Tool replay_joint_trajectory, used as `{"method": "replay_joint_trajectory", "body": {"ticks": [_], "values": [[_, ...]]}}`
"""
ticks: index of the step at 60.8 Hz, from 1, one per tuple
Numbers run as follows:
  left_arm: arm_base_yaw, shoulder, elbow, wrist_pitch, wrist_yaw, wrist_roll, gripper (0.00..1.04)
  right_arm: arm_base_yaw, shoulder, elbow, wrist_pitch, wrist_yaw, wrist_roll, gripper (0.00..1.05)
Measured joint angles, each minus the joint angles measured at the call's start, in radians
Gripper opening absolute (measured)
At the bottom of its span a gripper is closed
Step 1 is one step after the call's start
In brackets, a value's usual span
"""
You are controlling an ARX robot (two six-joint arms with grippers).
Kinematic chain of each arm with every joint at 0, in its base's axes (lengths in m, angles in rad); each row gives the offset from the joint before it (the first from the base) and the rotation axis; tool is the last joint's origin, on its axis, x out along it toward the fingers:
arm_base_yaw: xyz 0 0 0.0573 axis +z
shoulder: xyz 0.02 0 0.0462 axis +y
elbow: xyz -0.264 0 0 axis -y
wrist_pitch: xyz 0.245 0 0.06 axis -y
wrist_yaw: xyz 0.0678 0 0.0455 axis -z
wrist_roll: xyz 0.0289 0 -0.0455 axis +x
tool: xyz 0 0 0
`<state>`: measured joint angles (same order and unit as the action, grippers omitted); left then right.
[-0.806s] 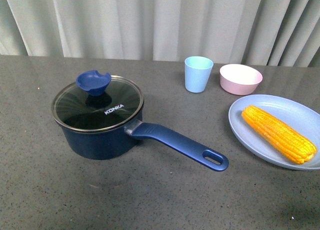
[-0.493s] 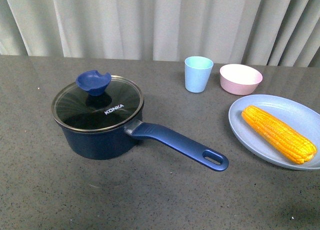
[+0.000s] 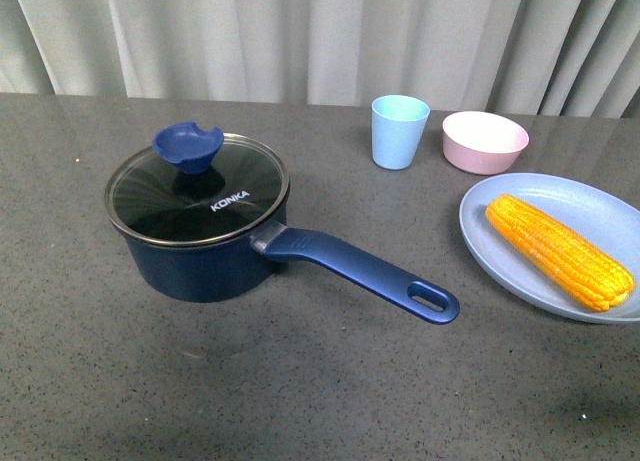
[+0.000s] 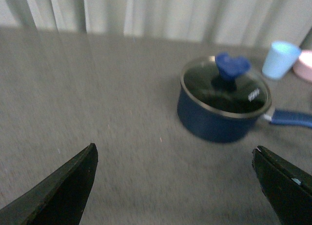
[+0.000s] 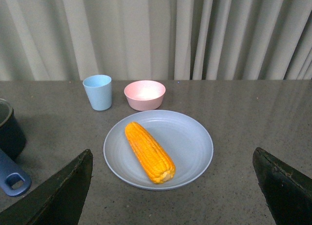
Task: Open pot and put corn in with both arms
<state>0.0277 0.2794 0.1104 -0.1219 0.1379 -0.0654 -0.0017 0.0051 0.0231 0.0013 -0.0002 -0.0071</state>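
The navy-blue pot [image 3: 200, 266] stands on the grey table with its KONKA glass lid [image 3: 198, 199] on and its blue knob [image 3: 187, 145] up. Its long handle [image 3: 360, 273] points right and toward me. The corn [image 3: 558, 251] lies on a pale blue plate [image 3: 600, 206] at the right. No arm shows in the front view. In the left wrist view the pot [image 4: 222, 112] lies well beyond my open left gripper [image 4: 175, 181]. In the right wrist view the corn [image 5: 148, 152] lies on the plate [image 5: 187, 142] beyond my open right gripper [image 5: 173, 186]. Both grippers are empty.
A light blue cup [image 3: 399, 131] and a pink bowl [image 3: 485, 141] stand behind the plate, near the curtain. They also show in the right wrist view, cup [image 5: 98, 92] and bowl [image 5: 144, 94]. The pot's handle end [image 5: 12, 178] shows at that view's edge.
The front view has shifted slightly, so pot, cup, bowl and plate sit a little higher in the picture. Nothing on the table has moved relative to the rest.
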Motion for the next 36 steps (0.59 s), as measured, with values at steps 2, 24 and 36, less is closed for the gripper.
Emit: {"method": "replay_joint_trajectory", "body": {"ticks": [2, 24, 36], "values": [[-0.004, 0.06, 0.008, 0.046, 0.0, -0.005, 0.96, 0.0, 0.0, 0.0, 0.0, 0.0, 0.0, 0.96], [-0.142, 0.761, 0.175, 0.629, -0.041, -0.043, 0.96, 0.0, 0.0, 0.0, 0.0, 0.0, 0.0, 0.96], [-0.162, 1.06, 0.279, 0.793, -0.052, -0.072, 0.96, 0.0, 0.0, 0.0, 0.0, 0.0, 0.0, 0.96]]}}
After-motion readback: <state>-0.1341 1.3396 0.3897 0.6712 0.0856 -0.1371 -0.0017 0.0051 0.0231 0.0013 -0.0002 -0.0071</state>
